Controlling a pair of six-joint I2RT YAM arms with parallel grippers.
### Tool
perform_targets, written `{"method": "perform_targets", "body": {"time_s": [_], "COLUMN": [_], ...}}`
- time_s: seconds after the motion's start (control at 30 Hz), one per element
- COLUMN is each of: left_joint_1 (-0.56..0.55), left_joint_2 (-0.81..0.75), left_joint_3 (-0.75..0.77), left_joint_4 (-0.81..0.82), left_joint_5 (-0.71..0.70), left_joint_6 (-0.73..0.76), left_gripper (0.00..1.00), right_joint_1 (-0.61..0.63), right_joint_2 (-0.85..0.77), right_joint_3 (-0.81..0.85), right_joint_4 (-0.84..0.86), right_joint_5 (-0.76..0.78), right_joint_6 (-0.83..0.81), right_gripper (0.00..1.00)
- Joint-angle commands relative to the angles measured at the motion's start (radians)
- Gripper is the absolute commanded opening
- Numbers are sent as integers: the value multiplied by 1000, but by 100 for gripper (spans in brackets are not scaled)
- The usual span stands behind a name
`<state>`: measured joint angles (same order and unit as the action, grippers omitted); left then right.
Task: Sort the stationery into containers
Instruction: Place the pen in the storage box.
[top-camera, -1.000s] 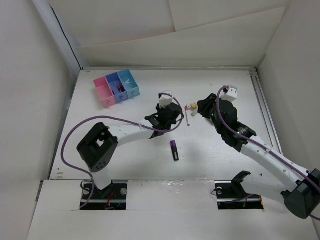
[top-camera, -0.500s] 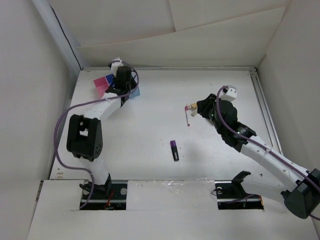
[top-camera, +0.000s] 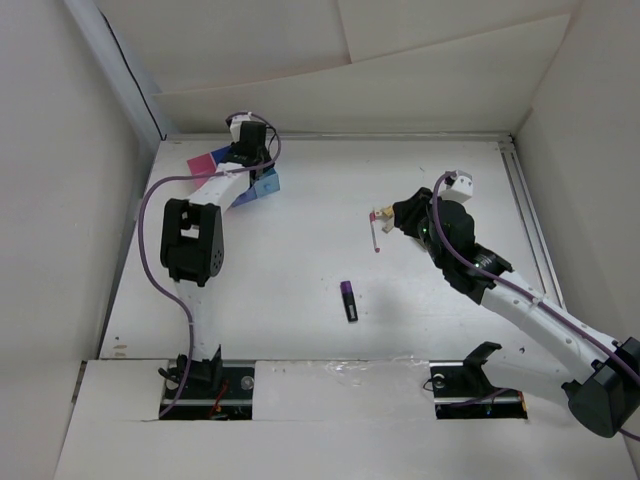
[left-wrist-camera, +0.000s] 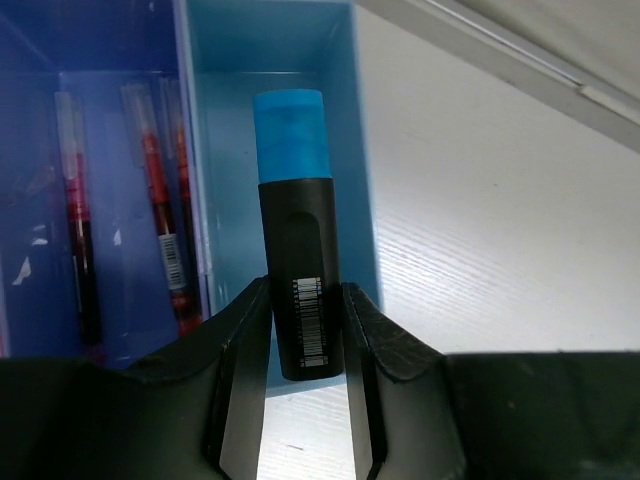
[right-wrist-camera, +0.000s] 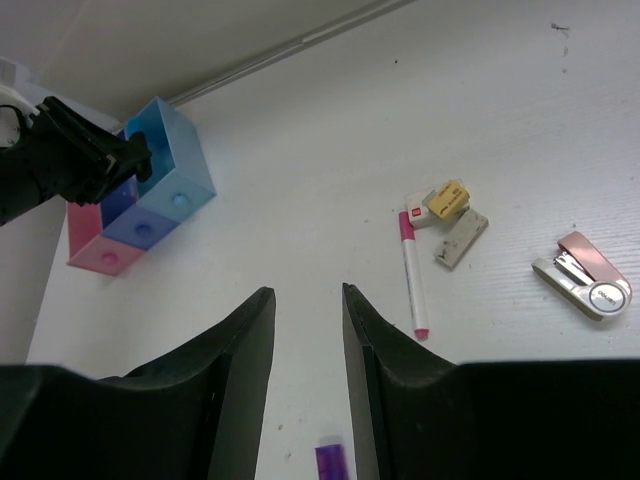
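Left gripper (left-wrist-camera: 305, 296) has swung over to the light blue bin (left-wrist-camera: 228, 150), clamped on the blue-capped marker (left-wrist-camera: 297, 250), so a drop looks imminent.

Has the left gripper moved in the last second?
Yes. The left gripper went from mid-table, near the stubby purple-ended marker, away to the joined translucent plastic bins.

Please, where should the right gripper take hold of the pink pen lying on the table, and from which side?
Take the pink pen at mid-barrel or a little lower, coming straight down from above and closing across its thin width. It lies flat, so only its long sides offer a hold. The small erasers crowd its upper end, which leaves the lower half freer.
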<state>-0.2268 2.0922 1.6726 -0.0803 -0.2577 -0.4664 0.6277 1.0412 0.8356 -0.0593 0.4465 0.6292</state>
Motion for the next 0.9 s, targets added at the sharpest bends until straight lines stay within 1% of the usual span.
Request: {"method": "perform_targets", "body": {"time_s": [0.0,0.03,0.13,0.17,0.2,0.27,0.4,0.43,0.5,0.57,0.6,0.63,0.7,0.8,0.83,0.87], "left_joint_1": [9,9,9,9,9,9,-63,-74,-97,-147,-167,-211,-258,-357,-383,-431], "left_joint_2": [-20,-20,-55,-88,-109,-170,-257,-273,-329,-362,-374,-394,-406,-417,-428,-437], "left_joint_3": [50,50,10,-3,-19,-62,-134,-148,-238,-302,-360,-388,-454,-511,-542,-557], "left_joint_4": [-10,-10,17,28,51,69,102,114,148,194,206,217,227,228,215,215], "left_joint_5": [-17,-17,-17,-17,-17,-17,-58,-58,-45,-34,-43,-43,-52,-80,-110,-110], "left_joint_6": [17,17,26,26,26,26,40,40,19,6,-8,-17,-17,-28,-38,-38], "left_gripper": [17,26,35,41,42,42,42,40,38,38,37,37,37,37,37,37], "right_joint_1": [3,3,3,3,3,3,3,3,3,3,3,3,3,3,3,3], "right_joint_2": [-3,-3,-3,-3,-3,-3,-3,-3,-3,-3,-3,-3,-3,-3,-3,-3], "right_joint_3": [3,3,3,3,3,3,3,3,3,3,3,3,3,3,3,3], "right_joint_4": [33,33,33,33,33,33,33,33,33,33,33,33,33,33,33,33], "right_joint_5": [-15,-15,-15,-15,-15,-15,-15,-15,-15,-15,-15,-15,-15,-15,-15,-15], "right_joint_6": [0,0,0,0,0,0,0,0,0,-10,-10,-10,-10,-10,-10,-10], "right_gripper": [39,39,39,39,39,39,39,39,39,39,39,39,39,39,39,39]}}
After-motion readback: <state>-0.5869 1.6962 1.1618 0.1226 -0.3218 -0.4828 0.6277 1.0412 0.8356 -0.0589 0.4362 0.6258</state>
